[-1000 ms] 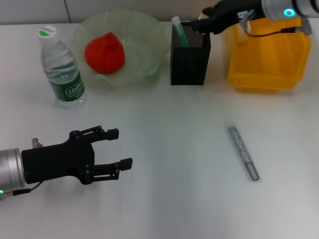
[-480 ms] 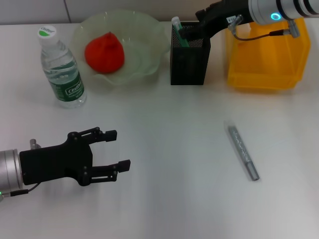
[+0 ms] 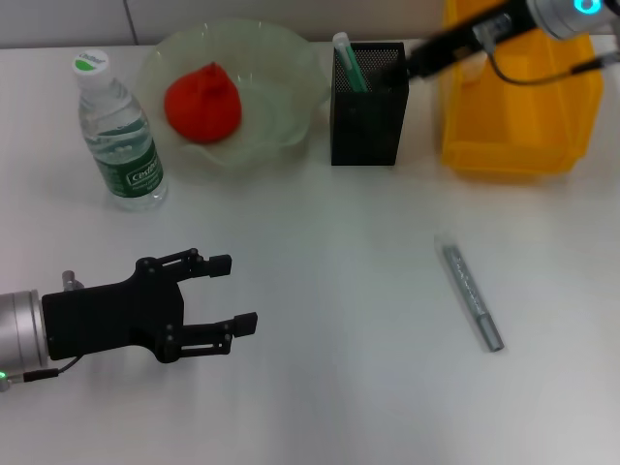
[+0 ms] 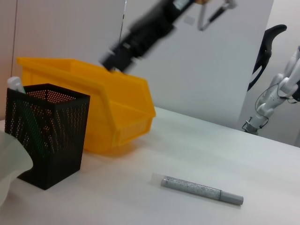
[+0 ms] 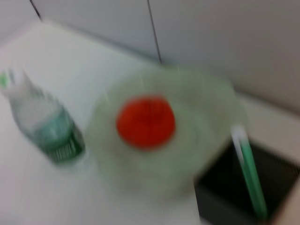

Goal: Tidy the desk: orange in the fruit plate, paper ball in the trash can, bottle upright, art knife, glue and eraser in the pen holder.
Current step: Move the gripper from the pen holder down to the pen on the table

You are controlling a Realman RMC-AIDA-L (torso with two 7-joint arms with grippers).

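the black mesh pen holder (image 3: 369,104) was seen at the far side of the white table (image 3: 320,291), with a green-bodied, white-capped glue stick (image 3: 346,60) leaning upright in it; whether an eraser lay inside could not be told; a slim silver-grey art knife (image 3: 472,295) was left lying flat on the table, well apart from the holder on the right side, so that item was judged still to be done; the round orange fruit (image 3: 202,102) was found resting in the pale translucent scalloped fruit plate (image 3: 291,73), just beside the holder, and that part was judged finished; the clear plastic water bottle with a green label (image 3: 118,133) was seen standing upright beside the plate, so that part too was judged finished; the yellow plastic bin (image 3: 518,107), taken for the trash can, stood on the other side of the holder; no paper ball could be made out anywhere, and whether one lay in the bin could not be told; the right gripper (image 3: 423,60) was seen blurred above the gap between holder and bin, and its state could not be told; the left gripper (image 3: 228,291) was held low over the near left of the table, its fingers spread wide with nothing between them.
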